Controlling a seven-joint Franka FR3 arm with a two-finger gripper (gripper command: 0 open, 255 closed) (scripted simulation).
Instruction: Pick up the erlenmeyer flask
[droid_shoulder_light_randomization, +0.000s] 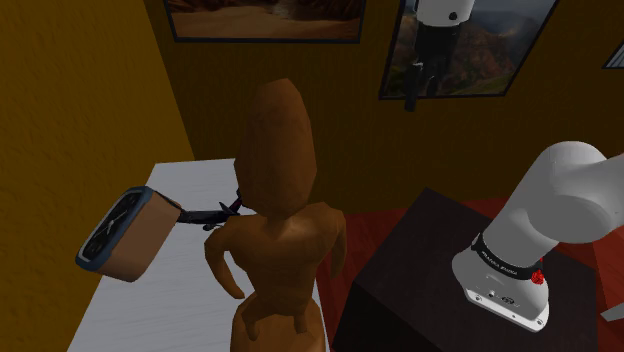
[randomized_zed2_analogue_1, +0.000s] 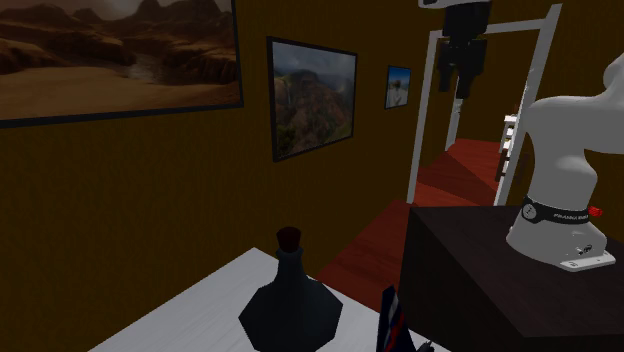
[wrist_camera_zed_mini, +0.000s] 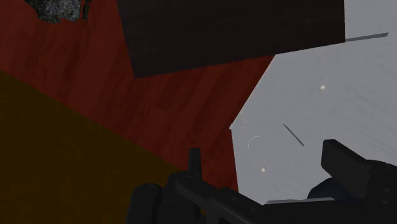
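Holding the hand (randomized_zed2_analogue_1: 462, 85) high up before the wall pictures, fingers standing apart, gripping nothing. Seeing the dark erlenmeyer flask (randomized_zed2_analogue_1: 291, 305) standing upright on the white bench (randomized_zed2_analogue_1: 190, 315), far below the hand. Noticing a brown figure (droid_shoulder_light_randomization: 280, 220) and a clock (droid_shoulder_light_randomization: 125, 235) there too.

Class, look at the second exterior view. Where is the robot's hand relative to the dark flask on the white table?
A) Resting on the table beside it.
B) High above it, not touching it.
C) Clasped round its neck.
B: the hand hangs near the view's top, while the flask stands untouched on the table well below.
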